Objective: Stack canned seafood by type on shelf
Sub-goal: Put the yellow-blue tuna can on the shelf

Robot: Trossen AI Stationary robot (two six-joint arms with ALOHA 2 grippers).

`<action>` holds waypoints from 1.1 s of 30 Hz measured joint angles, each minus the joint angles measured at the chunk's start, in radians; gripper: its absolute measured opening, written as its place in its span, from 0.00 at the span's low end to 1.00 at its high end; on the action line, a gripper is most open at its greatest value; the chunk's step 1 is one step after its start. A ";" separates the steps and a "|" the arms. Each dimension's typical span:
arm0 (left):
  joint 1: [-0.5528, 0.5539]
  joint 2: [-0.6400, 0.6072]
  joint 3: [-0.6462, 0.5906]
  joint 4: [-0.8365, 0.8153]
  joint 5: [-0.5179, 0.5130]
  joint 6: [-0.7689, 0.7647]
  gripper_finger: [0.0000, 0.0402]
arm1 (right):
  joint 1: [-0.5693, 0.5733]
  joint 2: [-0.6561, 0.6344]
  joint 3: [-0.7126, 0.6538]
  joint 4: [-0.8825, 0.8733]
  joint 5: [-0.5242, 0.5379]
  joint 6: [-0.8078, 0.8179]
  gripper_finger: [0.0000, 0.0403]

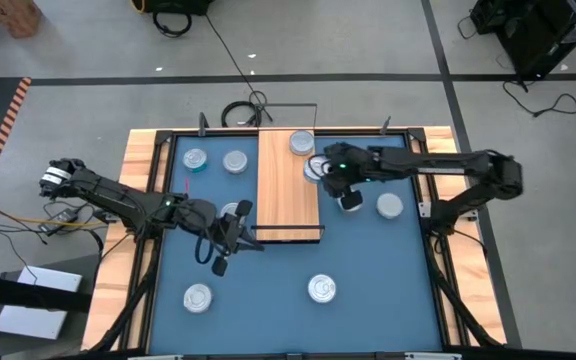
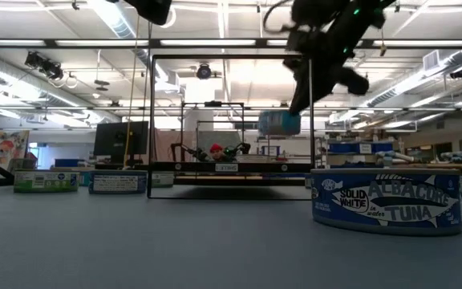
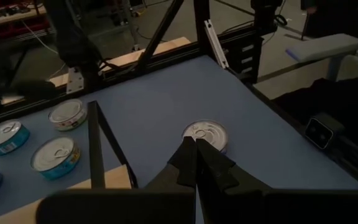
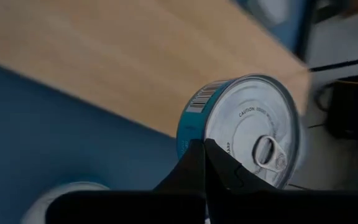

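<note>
The shelf (image 1: 286,190) is a light-wood board with a thin black frame (image 2: 231,58), lying mid-table. One tin (image 1: 301,141) sits on its far end. My right gripper (image 1: 347,194) hangs just right of the board, shut on a teal-sided tin (image 4: 241,124) that is up in the air (image 2: 279,123). My left gripper (image 3: 196,152) is shut and empty. It stays high off the table by the board's near left corner (image 1: 236,228), facing a silver-topped tin (image 3: 205,134). My right gripper pinches the tin at its rim (image 4: 197,140), where the teal side meets the silver top, between its two fingers. The fingers slant down from above. The tin is lifted clear of table and shelf and sits tilted, its pull-tab top (image 4: 263,149) turned toward the wrist camera.
Loose tins stand on the blue table: two at far left (image 1: 196,159) (image 1: 234,161), one beside my left gripper (image 1: 233,210), two at right (image 1: 389,206), two near the front (image 1: 198,297) (image 1: 321,289). A tuna tin (image 2: 387,201) fills the low view's near right.
</note>
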 joint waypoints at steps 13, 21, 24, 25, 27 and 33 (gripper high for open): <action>0.002 0.000 0.000 -0.011 -0.006 0.000 0.01 | -0.078 0.174 0.128 -0.027 -0.080 -0.150 0.00; 0.002 0.000 0.000 -0.008 -0.006 0.000 0.01 | -0.085 0.235 0.128 -0.003 -0.109 -0.166 0.00; 0.002 0.000 -0.001 -0.007 -0.006 0.000 0.01 | -0.086 0.239 0.128 0.015 -0.113 -0.181 0.00; 0.002 0.000 -0.001 -0.007 -0.006 0.000 0.01 | -0.086 0.239 0.128 0.024 -0.113 -0.185 0.00; 0.002 0.000 -0.001 -0.007 -0.006 0.001 0.01 | -0.086 0.245 0.128 0.030 -0.119 -0.187 0.00; 0.002 0.000 -0.001 -0.009 -0.022 0.000 0.01 | -0.089 0.259 0.127 0.037 -0.160 -0.178 0.00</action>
